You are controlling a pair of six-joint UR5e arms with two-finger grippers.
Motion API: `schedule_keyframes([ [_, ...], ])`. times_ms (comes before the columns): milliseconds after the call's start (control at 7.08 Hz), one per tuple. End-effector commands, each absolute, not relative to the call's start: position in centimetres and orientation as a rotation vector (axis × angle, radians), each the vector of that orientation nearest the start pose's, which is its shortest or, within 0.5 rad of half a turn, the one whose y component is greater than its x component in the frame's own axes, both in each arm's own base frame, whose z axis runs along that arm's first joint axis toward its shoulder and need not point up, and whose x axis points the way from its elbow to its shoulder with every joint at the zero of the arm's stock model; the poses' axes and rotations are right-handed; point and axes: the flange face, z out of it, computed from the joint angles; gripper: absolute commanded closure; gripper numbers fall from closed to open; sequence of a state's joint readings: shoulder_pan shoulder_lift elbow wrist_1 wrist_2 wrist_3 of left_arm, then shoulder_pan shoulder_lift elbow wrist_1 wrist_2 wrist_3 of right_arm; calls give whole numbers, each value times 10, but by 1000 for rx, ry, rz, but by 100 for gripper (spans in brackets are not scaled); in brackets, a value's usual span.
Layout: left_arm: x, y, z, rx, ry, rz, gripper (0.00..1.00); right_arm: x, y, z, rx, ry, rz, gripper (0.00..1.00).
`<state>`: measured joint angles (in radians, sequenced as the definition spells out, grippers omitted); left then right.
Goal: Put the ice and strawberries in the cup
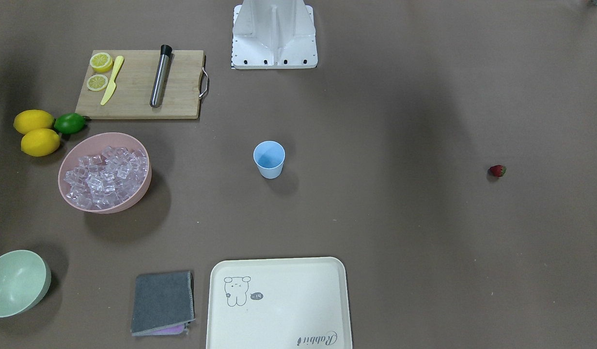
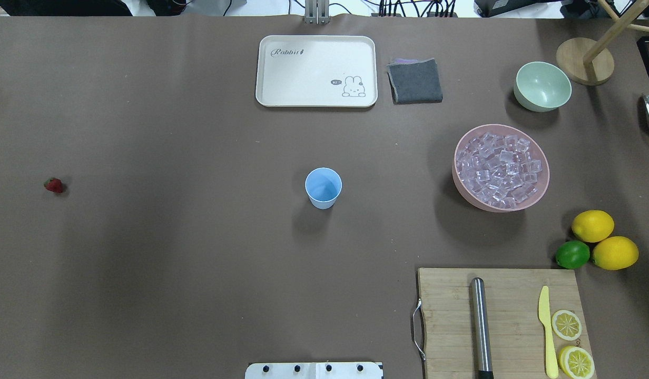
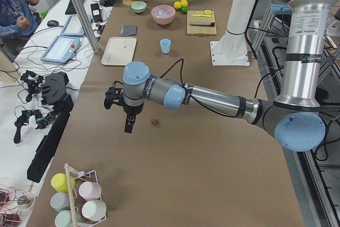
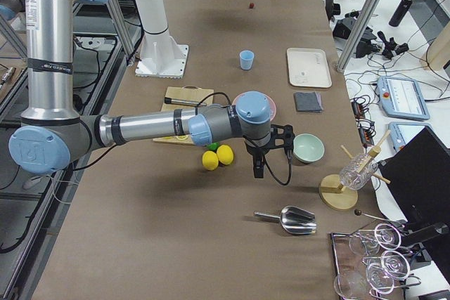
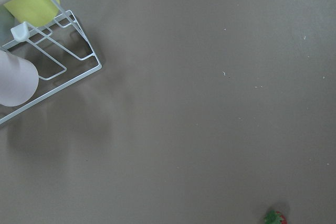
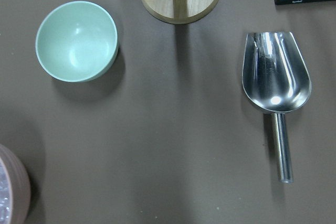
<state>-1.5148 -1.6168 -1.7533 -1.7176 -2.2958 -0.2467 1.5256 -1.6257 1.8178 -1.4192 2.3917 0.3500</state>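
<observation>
Hovering left pincer [image 3: 129, 124] near strawberry [image 3: 155, 122], right pincer [image 4: 257, 168] near scoop [image 6: 276, 80]; cannot tell how open either is. Cup [image 2: 323, 188] empty mid-worktop [image 2: 198, 252], ice [image 2: 500, 171] in pink bowl [image 2: 464, 184]. My worry: off-centre pinch rolls strawberry away; scoop nudge tips cup.
</observation>
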Motion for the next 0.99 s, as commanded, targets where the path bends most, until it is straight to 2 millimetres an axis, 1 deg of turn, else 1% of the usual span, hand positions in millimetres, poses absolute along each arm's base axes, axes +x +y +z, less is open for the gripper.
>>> schedule_keyframes([
  [0, -40, -523, 525, 260, 763, -43, 2, 28, -487, 491, 203, -927, 131, 0],
  [141, -41, -523, 522, 266, 763, -43, 2, 22, -493, 480, 194, -945, 151, 0],
  [283, -41, -523, 520, 269, 762, -42, 2, 6, -509, 447, 180, -983, 198, 0],
  [424, -42, -524, 518, 275, 762, -43, 2, -19, -519, 415, 179, -1016, 210, 0],
  [565, -42, -524, 516, 278, 762, -42, 2, -47, -522, 409, 168, -1028, 169, 1],
  [707, -42, -524, 515, 281, 763, -41, 2, -73, -530, 391, 190, -1046, 145, 1],
  [848, -42, -524, 515, 282, 763, -40, 2, -116, -545, 366, 170, -1059, 180, 1],
])
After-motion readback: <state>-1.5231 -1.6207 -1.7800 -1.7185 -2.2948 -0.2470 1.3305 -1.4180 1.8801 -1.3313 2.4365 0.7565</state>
